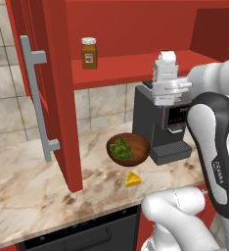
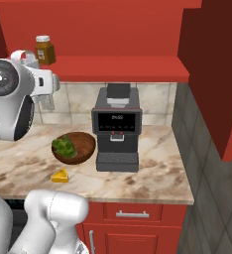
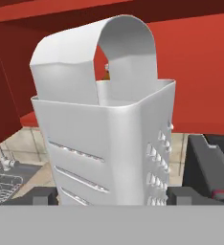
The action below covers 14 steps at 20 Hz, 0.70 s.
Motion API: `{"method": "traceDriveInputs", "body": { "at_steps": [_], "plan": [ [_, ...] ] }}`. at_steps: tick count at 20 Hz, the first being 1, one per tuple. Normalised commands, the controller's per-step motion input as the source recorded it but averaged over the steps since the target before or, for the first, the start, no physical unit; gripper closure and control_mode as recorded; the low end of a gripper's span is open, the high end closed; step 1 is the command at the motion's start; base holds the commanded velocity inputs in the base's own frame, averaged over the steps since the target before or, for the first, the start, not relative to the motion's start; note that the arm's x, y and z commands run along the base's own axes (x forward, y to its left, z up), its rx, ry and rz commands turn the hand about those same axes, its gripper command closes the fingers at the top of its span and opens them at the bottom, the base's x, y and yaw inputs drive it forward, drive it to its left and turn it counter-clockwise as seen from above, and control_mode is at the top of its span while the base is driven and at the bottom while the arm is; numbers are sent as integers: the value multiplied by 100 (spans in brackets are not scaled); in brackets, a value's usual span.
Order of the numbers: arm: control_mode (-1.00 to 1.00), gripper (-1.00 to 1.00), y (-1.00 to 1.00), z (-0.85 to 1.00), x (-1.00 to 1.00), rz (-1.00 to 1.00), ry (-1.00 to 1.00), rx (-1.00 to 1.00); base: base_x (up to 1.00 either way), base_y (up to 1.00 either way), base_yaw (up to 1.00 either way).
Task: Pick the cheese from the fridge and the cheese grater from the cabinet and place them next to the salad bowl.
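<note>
So the cabinet (image 1: pixel 53 88) door is hanging open and the salad bowl (image 1: pixel 128 149) sits on the marble counter (image 1: pixel 28 181) to the left of the coffee machine (image 1: pixel 160 122), with the cheese (image 1: pixel 133 180) wedge already lying just beside it, so that half looks done. The cheese grater (image 3: pixel 109 139) is up off the shelf, to the left of the coffee machine and out in front of the cabinet. The gripper (image 3: pixel 111 196) has its fingers spread wide on either side of the grater's base, pinching it, so what's left is lowering it next to the bowl, I'd guess.
</note>
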Motion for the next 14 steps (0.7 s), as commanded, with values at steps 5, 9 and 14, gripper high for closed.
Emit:
{"method": "traceDriveInputs", "body": {
  "at_steps": [5,9,14],
  "plan": [
    [-100,100,80,-43,0,27,7,0,0,0,0],
    [-100,100,51,-47,0,23,19,0,0,0,0],
    [-100,100,53,-54,2,15,25,-3,0,0,0]
  ]
}}
